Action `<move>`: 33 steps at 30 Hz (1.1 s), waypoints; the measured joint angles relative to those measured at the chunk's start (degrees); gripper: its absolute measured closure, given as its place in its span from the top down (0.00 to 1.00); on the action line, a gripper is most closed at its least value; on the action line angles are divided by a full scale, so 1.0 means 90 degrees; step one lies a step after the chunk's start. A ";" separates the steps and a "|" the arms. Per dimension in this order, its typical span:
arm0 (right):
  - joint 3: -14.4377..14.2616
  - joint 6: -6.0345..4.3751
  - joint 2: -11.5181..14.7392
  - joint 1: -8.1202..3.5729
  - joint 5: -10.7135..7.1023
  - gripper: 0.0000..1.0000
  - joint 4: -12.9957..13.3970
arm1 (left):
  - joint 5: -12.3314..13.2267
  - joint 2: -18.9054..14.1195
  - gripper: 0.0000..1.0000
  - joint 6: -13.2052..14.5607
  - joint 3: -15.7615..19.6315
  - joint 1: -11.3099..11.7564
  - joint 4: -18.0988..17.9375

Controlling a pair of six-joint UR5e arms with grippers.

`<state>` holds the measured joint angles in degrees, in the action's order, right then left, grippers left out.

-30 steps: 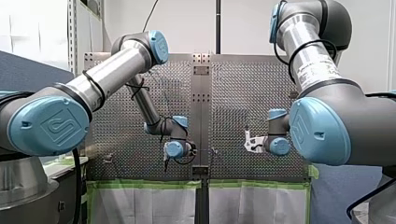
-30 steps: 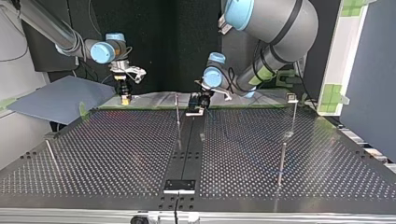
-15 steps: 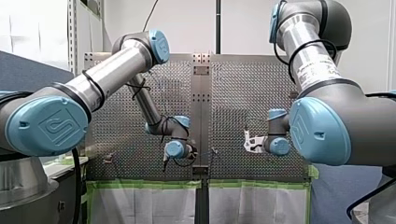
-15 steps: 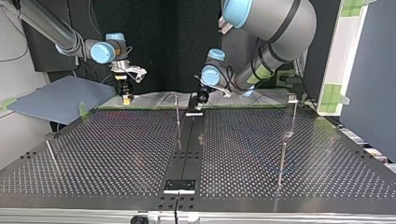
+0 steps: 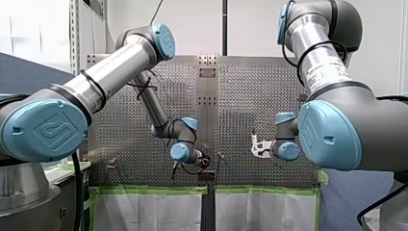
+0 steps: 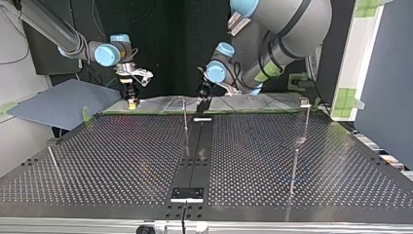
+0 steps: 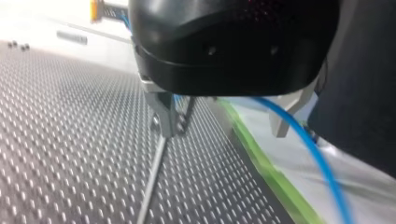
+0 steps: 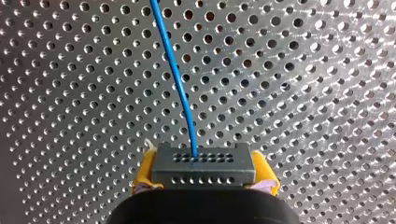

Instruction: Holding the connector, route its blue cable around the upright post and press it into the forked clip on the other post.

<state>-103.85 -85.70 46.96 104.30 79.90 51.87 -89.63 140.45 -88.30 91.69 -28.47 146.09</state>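
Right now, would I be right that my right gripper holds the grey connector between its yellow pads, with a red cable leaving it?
Not quite: the cable is blue, not red. As the right wrist view shows, my right gripper holds the grey connector between its yellow pads, with a blue cable leaving it.

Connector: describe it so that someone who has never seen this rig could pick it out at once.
Over the perforated metal table, find my right end effector, the one with yellow pads. Clamped between them is the connector, a small grey block. Its face has rows of tiny holes, with a thin blue cable leaving one.
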 joint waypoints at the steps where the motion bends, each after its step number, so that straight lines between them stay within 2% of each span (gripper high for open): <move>1: 0.0000 -0.0010 0.0001 0.0000 -0.0007 0.00 0.0000 | 0.0052 -0.0017 1.00 0.0001 0.0002 -0.0021 -0.0003; 6: 0.0000 -0.0028 0.0001 -0.0006 -0.0018 0.00 -0.0005 | 0.0251 -0.0064 1.00 0.0003 0.0004 -0.0148 -0.0029; 17: 0.0000 -0.0035 -0.0005 -0.0007 -0.0035 0.00 -0.0030 | 0.0207 -0.0073 1.00 0.0003 0.0006 -0.0427 -0.0059; 33: 0.0000 -0.0096 -0.0006 -0.0010 -0.0084 0.00 -0.0049 | -0.0373 -0.0073 1.00 -0.0046 0.0006 -0.0646 -0.0186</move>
<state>-103.85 -86.56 46.90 104.21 79.14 51.43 -92.99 139.79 -88.71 91.74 -34.28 144.42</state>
